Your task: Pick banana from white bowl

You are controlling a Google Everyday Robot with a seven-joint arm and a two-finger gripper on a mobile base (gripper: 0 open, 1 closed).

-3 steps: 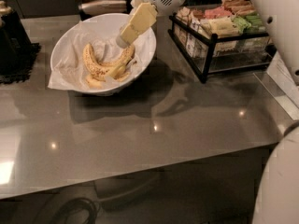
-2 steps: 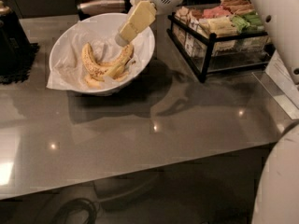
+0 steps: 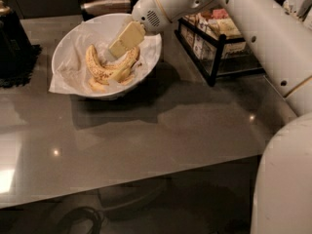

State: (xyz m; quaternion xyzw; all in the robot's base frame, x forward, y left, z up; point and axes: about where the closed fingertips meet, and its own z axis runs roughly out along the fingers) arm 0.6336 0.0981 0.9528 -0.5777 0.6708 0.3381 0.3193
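Observation:
A large white bowl (image 3: 66,45) lined with crumpled white paper stands at the back left of the grey table. Spotted yellow bananas (image 3: 100,69) lie in it, curved side by side. My gripper (image 3: 119,48), cream-coloured, reaches down into the bowl from the upper right. Its tip sits at the upper right end of the bananas, touching or just above them. The white arm (image 3: 253,28) runs from the right edge across the rack to the bowl.
A black wire rack (image 3: 217,40) of packets stands right of the bowl, under my arm. A dark object on a black mat (image 3: 14,43) is at the far left. The table's front edge (image 3: 146,179) runs across the lower part.
My gripper has moved down and to the left, deeper into the bowl and closer to the bananas. The bowl and bananas have not shifted.

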